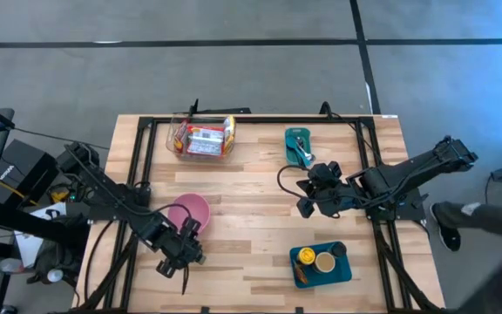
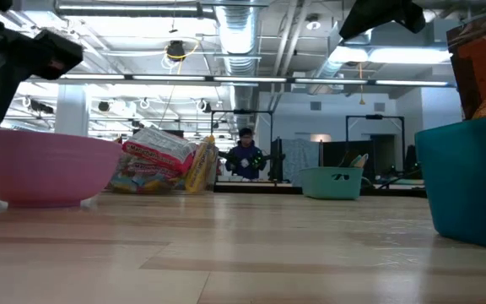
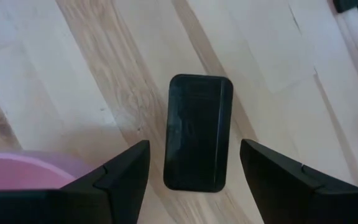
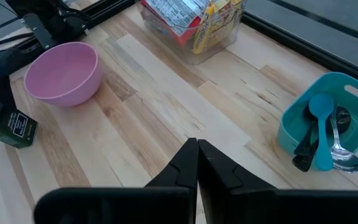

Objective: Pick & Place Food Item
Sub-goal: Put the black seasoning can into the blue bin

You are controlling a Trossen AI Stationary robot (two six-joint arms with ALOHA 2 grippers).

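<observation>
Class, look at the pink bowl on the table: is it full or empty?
Empty. The right wrist view looks into the pink bowl and shows only its bare inside.

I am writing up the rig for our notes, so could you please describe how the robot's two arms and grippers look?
Both arms are dark, nearly black, built of jointed segments with black cables looped along them. The left gripper has two broad, flat, matte black fingers with angled edges. The right gripper has the same dark fingers, tapering towards their tips.
</observation>
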